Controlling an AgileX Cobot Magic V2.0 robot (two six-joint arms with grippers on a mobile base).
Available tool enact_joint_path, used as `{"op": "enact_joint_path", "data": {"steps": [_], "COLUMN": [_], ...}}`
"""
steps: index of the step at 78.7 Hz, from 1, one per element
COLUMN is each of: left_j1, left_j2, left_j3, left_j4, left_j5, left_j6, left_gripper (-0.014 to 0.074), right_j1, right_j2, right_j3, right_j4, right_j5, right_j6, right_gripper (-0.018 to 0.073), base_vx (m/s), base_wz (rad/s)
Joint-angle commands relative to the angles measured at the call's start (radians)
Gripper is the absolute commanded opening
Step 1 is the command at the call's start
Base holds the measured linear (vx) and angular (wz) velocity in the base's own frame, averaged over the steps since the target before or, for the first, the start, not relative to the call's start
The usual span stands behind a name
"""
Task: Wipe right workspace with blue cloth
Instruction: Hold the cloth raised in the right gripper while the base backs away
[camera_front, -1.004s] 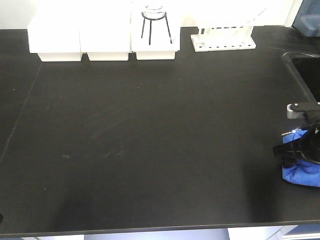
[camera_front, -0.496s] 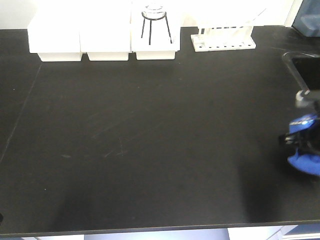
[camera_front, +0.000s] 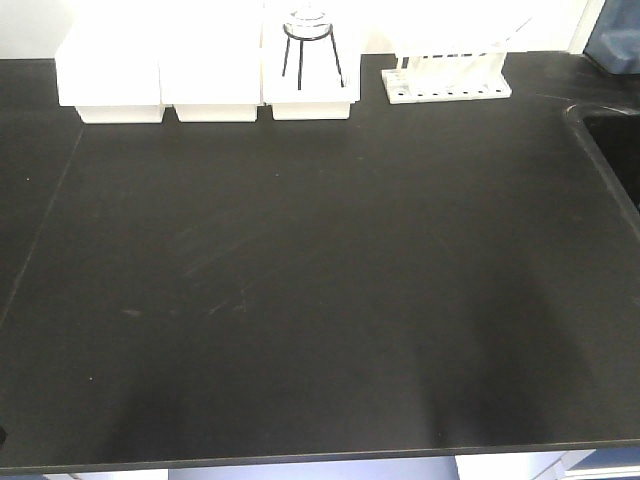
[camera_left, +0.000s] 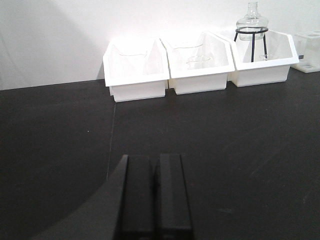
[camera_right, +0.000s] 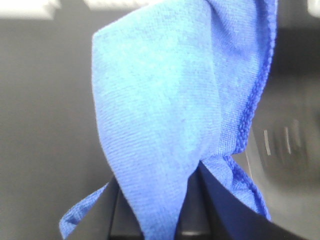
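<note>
The blue cloth (camera_right: 170, 100) fills the right wrist view, a fuzzy royal-blue fold with a stitched hem, hanging up from between the jaws. My right gripper (camera_right: 160, 202) is shut on it, its dark fingers (camera_right: 125, 210) showing on either side of the pinched fold. Behind the cloth lie a blurred dark grey surface and white objects along the top; I cannot tell whether it is the right workspace. My left gripper (camera_left: 155, 161) is shut, pads together with nothing between them, low over a black benchtop (camera_left: 225, 130). Neither gripper nor the cloth appears in the front view.
The front view shows a black benchtop (camera_front: 320, 280) with three white bins (camera_front: 205, 70) along the back, a glass flask on a black tripod (camera_front: 310, 40) and a white test-tube rack (camera_front: 445, 75). A sink recess (camera_front: 615, 140) sits at the right edge.
My right gripper, holding the blue cloth at the bench's right edge, has lifted and gone out of the front view. The bench objects have not moved.
</note>
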Motion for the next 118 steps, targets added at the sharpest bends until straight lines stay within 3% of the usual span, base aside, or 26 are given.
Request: {"op": "enact_joint_path", "data": {"steps": [1, 27, 118], "left_j1": [-0.006, -0.006, -0.006], "left_j2": [-0.010, -0.010, -0.010], "left_j3": [-0.028, -0.028, -0.028], "left_j4": [0.000, 0.000, 0.000], "left_j5": [-0.084, -0.084, -0.084], "left_j6": [-0.002, -0.002, -0.002], "left_gripper": [-0.0006, -0.0006, -0.0006], "right_j1": [-0.005, -0.005, -0.005], "right_j2": [-0.084, -0.260, -0.260], "right_j3": [-0.025, -0.025, -0.025], "right_j4": [0.054, 0.056, 0.051], "right_j5": [-0.008, 0.062, 0.065], "right_j6": [-0.049, -0.049, -0.048], "right_gripper": [-0.0008, -0.0007, -0.0007], "base_vx": [0.00, 0.00, 0.00], "base_wz": [0.00, 0.00, 0.00]}}
